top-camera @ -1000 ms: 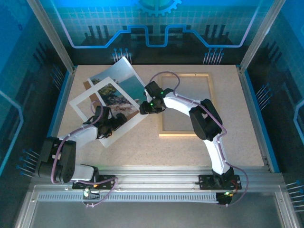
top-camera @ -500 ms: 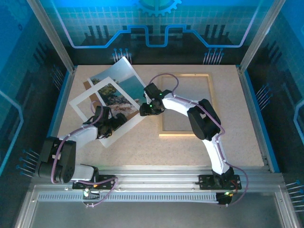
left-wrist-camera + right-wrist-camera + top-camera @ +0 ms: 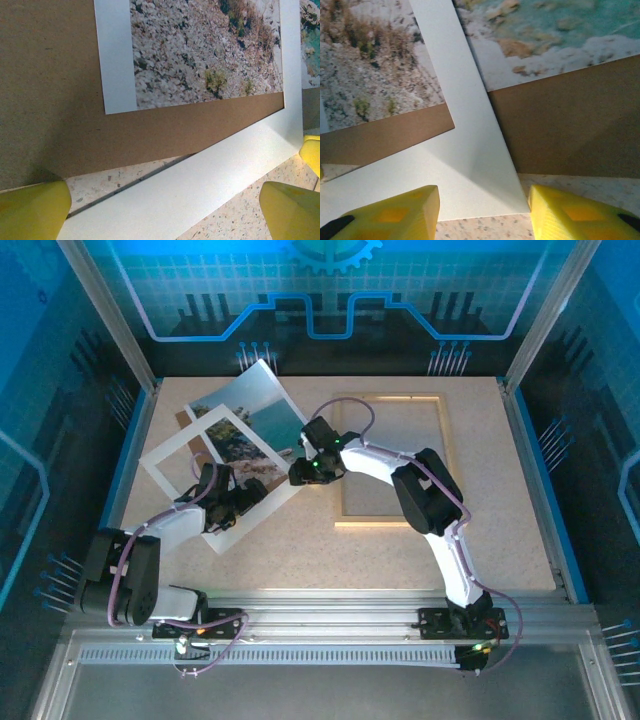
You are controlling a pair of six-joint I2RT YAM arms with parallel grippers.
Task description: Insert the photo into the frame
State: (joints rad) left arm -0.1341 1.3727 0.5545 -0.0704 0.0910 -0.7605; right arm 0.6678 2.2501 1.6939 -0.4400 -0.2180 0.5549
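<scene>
The photo (image 3: 262,400), a coast print, lies tilted at the back left, partly under the white mat (image 3: 172,447) and over a brown backing board (image 3: 184,419). The light wooden frame (image 3: 388,524) lies flat right of centre with nothing in it. My right gripper (image 3: 298,472) stands open at the mat's right corner; that corner (image 3: 485,175) lies between its yellow fingers (image 3: 395,215), with the photo (image 3: 545,30) and the board (image 3: 570,125) beyond. My left gripper (image 3: 240,498) stands open over the mat's near rail (image 3: 190,185), with the photo's rocks (image 3: 200,45) and the board (image 3: 50,75) ahead.
The speckled table (image 3: 300,555) has bare room in front of the mat and the frame. A blue-edged rim (image 3: 135,440) and metal posts close in the left and right sides. The right arm's links (image 3: 430,490) cross above the frame's left rail.
My right gripper has moved a little to the left, and the white mat has slid and turned slightly leftward with it. The left arm has hardly moved.
</scene>
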